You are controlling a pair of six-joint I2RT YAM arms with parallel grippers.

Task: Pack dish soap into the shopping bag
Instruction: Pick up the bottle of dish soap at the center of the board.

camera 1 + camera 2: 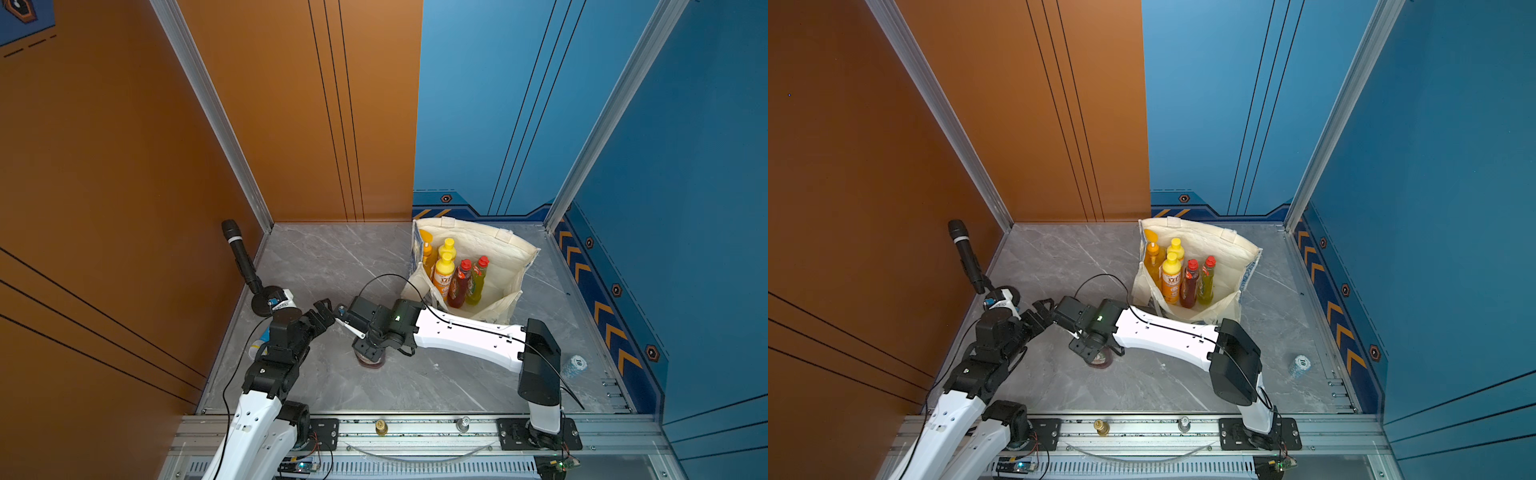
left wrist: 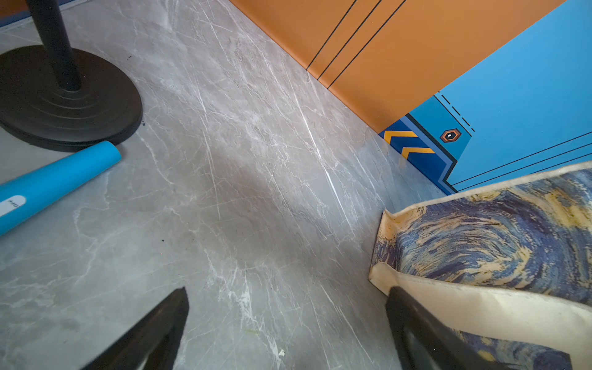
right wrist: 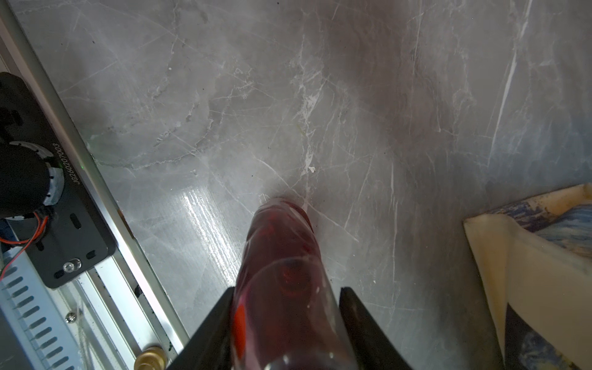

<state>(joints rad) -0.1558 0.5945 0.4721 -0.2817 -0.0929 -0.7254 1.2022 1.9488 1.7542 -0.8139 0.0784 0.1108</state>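
Right arm (image 1: 465,336) stretched low across counter (image 1: 332,257) from 5 o'clock base, wrist bent down. Right gripper (image 3: 287,290) clamped on both sides of dark red bottle (image 3: 282,243), upright near centre. Left gripper (image 2: 288,290) spread wide, empty, at bottle's 10 o'clock. Shopping bag (image 1: 515,241) at 1 o'clock, mouth open, five bottles (image 1: 444,274) upright inside. Bare counter between.

You have bare grey marble tabletop (image 1: 332,257) between the black microphone (image 1: 239,253) on its stand and the cream fabric tote (image 1: 515,249). Five plastic bottles (image 1: 444,276) crowd the tote's microphone side; a dark red bottle (image 3: 282,250) blocks mid-table.
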